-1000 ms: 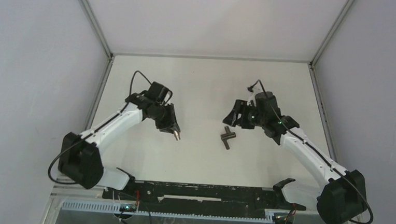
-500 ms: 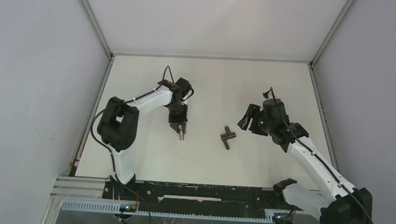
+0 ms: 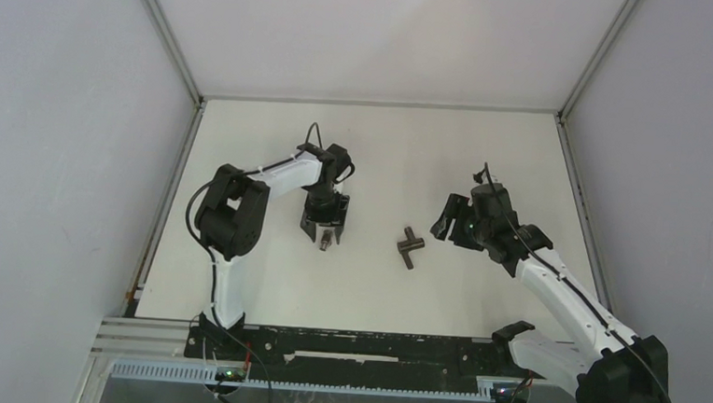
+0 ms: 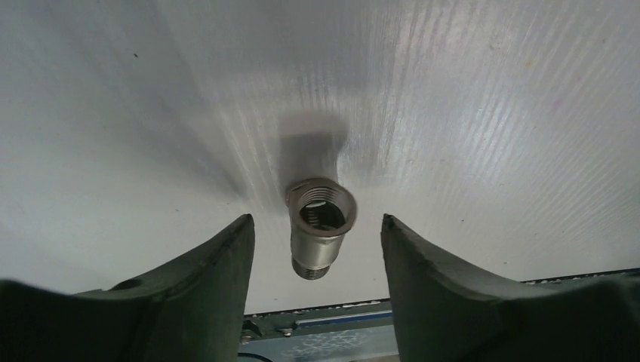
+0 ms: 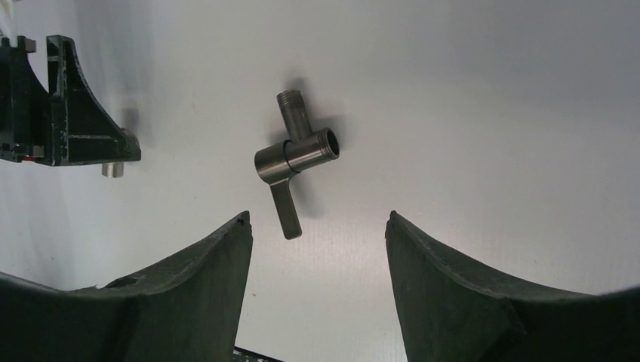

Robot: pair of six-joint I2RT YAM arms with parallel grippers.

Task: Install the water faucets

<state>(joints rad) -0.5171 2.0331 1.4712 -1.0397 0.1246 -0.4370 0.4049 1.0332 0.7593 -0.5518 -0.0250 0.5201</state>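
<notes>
Fitting: the small silvery-grey fitting (image 4: pixel 321 226) is lying on the white desk (image 3: pixel 384 156), left of centre. Its open threaded mouth is facing up toward the left wrist camera and its narrower end is pointing toward the near edge.
Left jaws: these are standing partly open and pointing down over the fitting. The two dark fingers (image 4: pixel 204 294) are flanking it with a clear gap on each side, so they are gripping nothing.
Tap piece: the dark grey-brown T-shaped tap piece (image 5: pixel 296 160) is lying flat on the desk near the centre, well apart from the fitting and to its right. Its thin lever is pointing toward the right wrist camera and its threaded stub is pointing away.
Right jaws: these are hanging wide open and holding nothing, just right of the tap piece in the top view and aiming at it. The tap piece is sitting ahead of the fingertips (image 5: pixel 226 249), not between them and not touching them.
Left arm: the white left arm (image 3: pixel 275 172) is reaching out over the left half of the desk.
Right arm: the white right arm (image 3: pixel 562 289) is stretching in from the right.
</notes>
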